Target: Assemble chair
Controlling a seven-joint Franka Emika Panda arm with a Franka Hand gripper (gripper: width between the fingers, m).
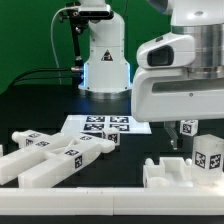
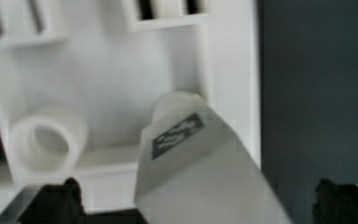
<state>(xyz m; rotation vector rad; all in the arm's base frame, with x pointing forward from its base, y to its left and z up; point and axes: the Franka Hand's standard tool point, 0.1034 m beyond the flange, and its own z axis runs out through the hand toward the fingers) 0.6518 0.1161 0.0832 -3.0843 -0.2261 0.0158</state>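
1. Your gripper [image 2: 197, 205] is open; in the wrist view its fingertips [image 2: 51, 203] stand wide apart, with a clear gap on either side of what lies between them; it holds nothing.
2. Between the jaws sits a tilted tagged piece [image 2: 197, 150] of the chair, in front of a slotted panel [image 2: 60, 90] with a round hole; I cannot tell whether the two touch.
3. In the exterior view the gripper hangs low on the exterior view's right, over what I take to be that same panel and just beside a tagged block [image 1: 208, 152]; the long bars [image 1: 55, 158] lie well apart on the exterior view's left; the marker board [image 1: 105, 125] lies between them, further back.
4. I judge this to be the approach to picking up the tagged piece; the parts all look loose, so the chair is at an early stage.
5. For the next move you need to centre the jaws on the piece, match its tilt, descend, then close; closing off-centre could nudge it aside.
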